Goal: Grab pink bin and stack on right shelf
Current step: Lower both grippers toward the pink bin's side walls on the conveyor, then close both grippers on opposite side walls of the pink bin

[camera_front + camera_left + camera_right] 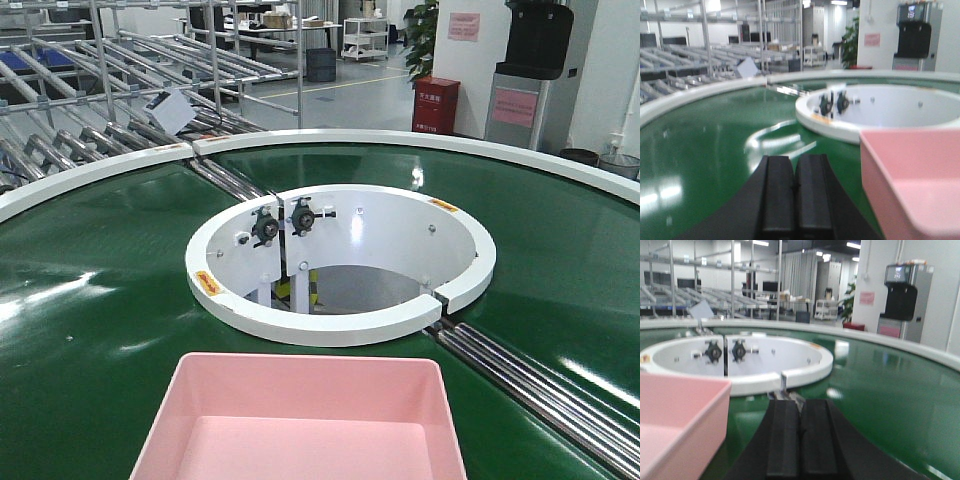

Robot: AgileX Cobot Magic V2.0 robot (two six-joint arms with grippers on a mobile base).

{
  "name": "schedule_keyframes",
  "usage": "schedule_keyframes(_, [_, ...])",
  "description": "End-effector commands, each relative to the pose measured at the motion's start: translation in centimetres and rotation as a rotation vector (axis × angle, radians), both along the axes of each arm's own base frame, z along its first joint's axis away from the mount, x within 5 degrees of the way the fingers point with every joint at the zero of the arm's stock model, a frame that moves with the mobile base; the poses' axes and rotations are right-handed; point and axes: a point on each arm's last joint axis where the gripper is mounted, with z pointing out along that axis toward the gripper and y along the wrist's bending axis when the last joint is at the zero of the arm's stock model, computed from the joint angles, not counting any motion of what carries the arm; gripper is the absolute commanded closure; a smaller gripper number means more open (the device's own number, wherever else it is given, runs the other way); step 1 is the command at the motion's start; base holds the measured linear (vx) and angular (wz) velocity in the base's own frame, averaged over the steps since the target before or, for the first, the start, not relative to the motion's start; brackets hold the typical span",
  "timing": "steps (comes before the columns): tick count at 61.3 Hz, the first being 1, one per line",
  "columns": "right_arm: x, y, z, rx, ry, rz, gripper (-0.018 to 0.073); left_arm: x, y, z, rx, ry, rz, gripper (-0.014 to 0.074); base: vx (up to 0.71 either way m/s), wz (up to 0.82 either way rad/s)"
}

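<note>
The pink bin (300, 420) lies empty on the green conveyor belt (90, 320) at the bottom centre of the front view. My left gripper (795, 160) is shut with nothing in it, hovering over the belt just left of the pink bin (915, 180). My right gripper (801, 404) is also shut and empty, just right of the pink bin (675, 425). Neither gripper touches the bin. The right shelf is out of view.
A white ring (340, 260) surrounds a round opening in the belt's middle, beyond the bin. Metal rollers (540, 385) run across the belt at the right. Roller racks (90, 90) stand at the back left, a dark dispenser (535, 70) at the back right.
</note>
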Motion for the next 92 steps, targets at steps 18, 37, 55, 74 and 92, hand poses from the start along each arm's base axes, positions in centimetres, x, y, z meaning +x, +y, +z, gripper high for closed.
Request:
schedule_keyframes(18, [-0.5, -0.3, 11.7, -0.011, 0.114, -0.028, 0.0568, -1.5, 0.1, 13.6, -0.024, 0.001, -0.001, 0.0596, 0.00, 0.00])
schedule_keyframes(37, [4.4, -0.1, 9.5, -0.032, 0.575, -0.042, 0.0568, 2.6, -0.1, 10.6, -0.009, 0.537, 0.005, 0.0596, 0.00, 0.00])
schedule_keyframes(55, [7.8, 0.0, 7.3, -0.120, 0.858, -0.028, 0.0327, 4.2, -0.1, 10.5, 0.033, 0.683, -0.002, 0.0405, 0.00, 0.00])
schedule_keyframes(74, [12.0, 4.7, 7.8, -0.294, 1.013, 0.240, -0.0137, 7.4, -1.9, 11.9, 0.142, 0.778, -0.178, 0.0007, 0.00, 0.00])
schedule_keyframes(92, [18.4, 9.2, 9.6, -0.259, 1.093, 0.280, -0.0100, 14.7, -5.9, 11.4, 0.224, 0.840, -0.434, 0.0001, 0.00, 0.00])
